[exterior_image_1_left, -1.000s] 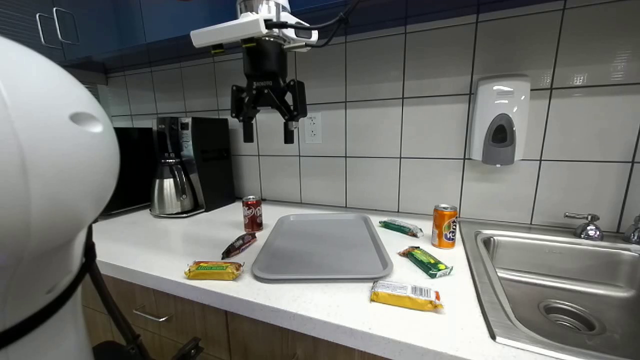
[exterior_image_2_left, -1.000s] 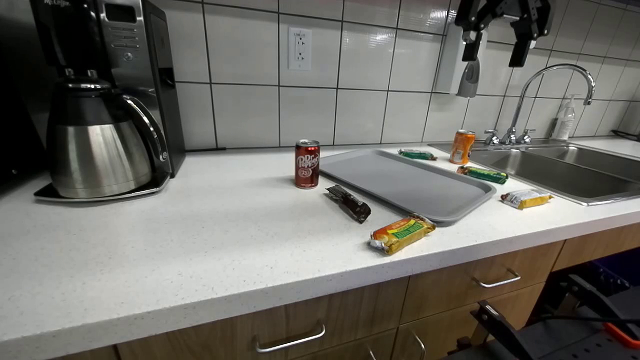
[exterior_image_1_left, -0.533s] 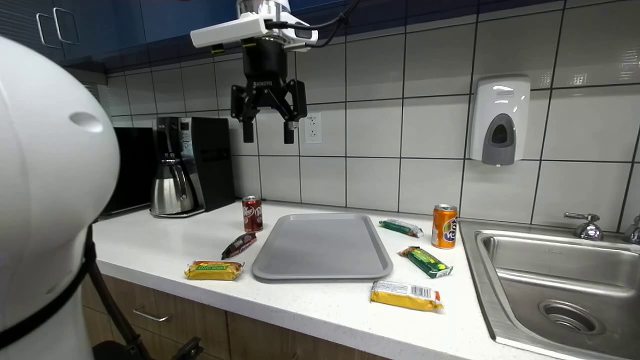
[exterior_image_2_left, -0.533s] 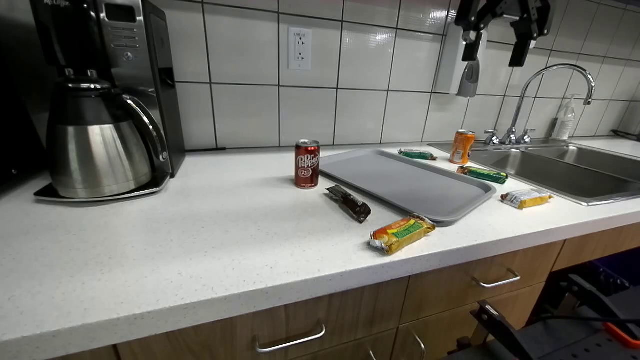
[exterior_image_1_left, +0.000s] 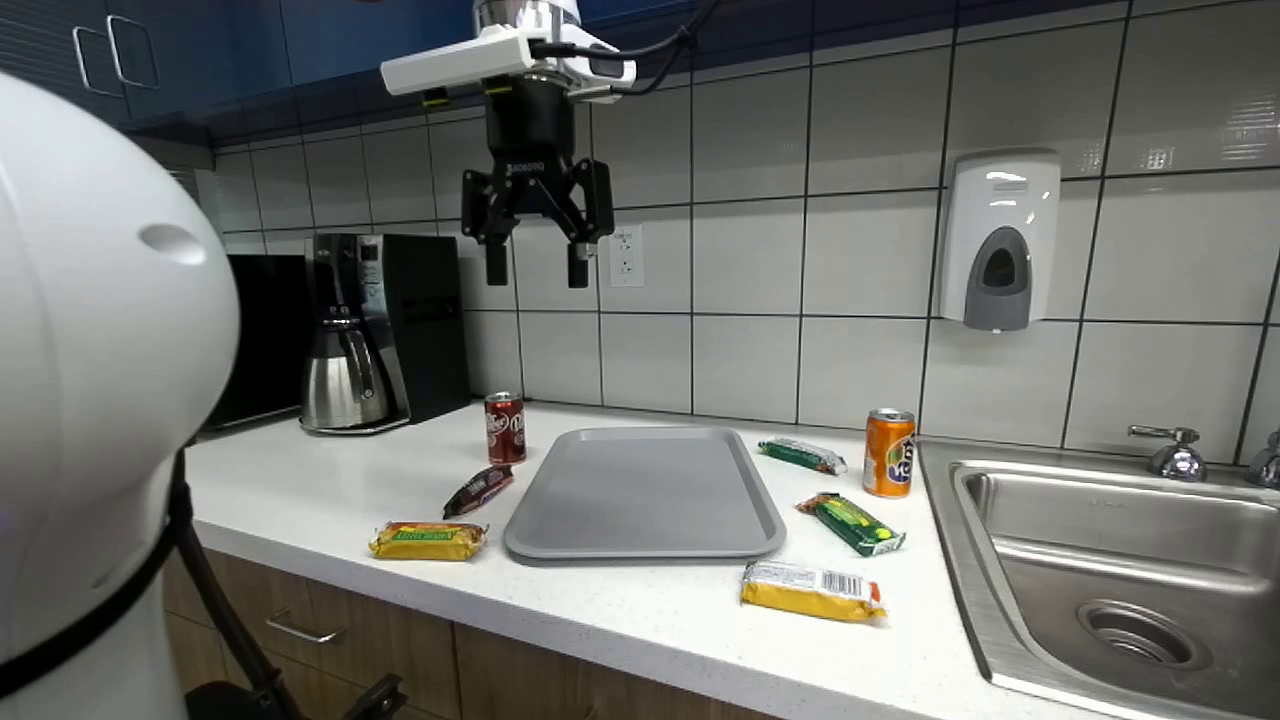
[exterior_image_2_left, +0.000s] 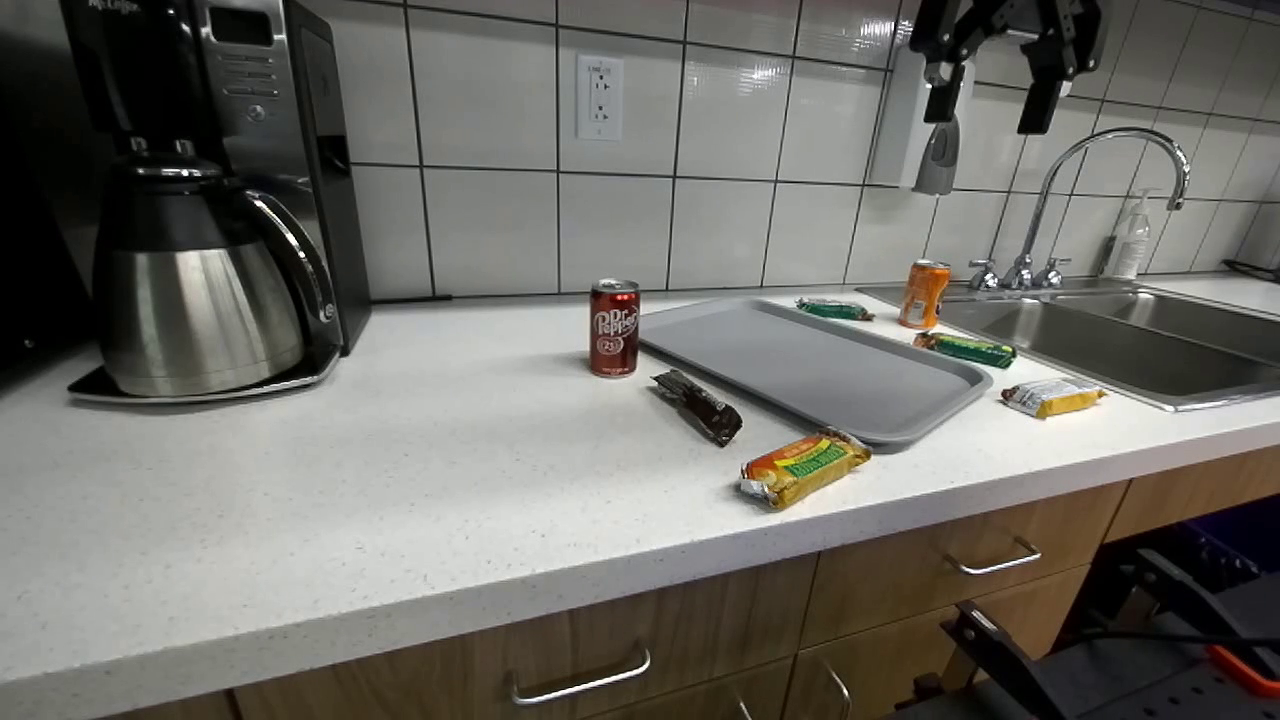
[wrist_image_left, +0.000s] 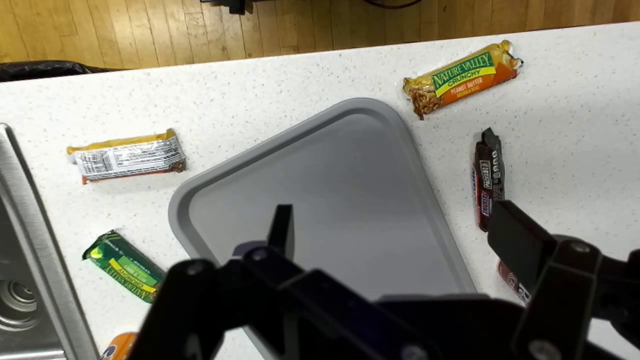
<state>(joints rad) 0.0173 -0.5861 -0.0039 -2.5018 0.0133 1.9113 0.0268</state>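
High above the counter my gripper (exterior_image_1_left: 537, 268) hangs open, fingers pointing down, with nothing between them. In the wrist view its fingers (wrist_image_left: 520, 240) spread over the grey tray (wrist_image_left: 330, 175), which is bare where visible. Left of the tray in an exterior view stand a Dr Pepper can (exterior_image_1_left: 505, 428), a dark Snickers wrapper (exterior_image_1_left: 478, 491) and a yellow bar (exterior_image_1_left: 428, 541). On its right lie two green bars (exterior_image_1_left: 852, 523), another yellow bar (exterior_image_1_left: 812, 592) and an upright orange Fanta can (exterior_image_1_left: 889, 453). In the wrist view, the right finger partly covers the Snickers and Dr Pepper.
A steel sink (exterior_image_1_left: 1130, 560) borders the counter beyond the Fanta can, with a tall faucet (exterior_image_2_left: 1040, 190). At the opposite end stands a coffee maker with a steel carafe (exterior_image_2_left: 200, 310). A soap dispenser (exterior_image_1_left: 1002, 240) is mounted on the tiled wall behind.
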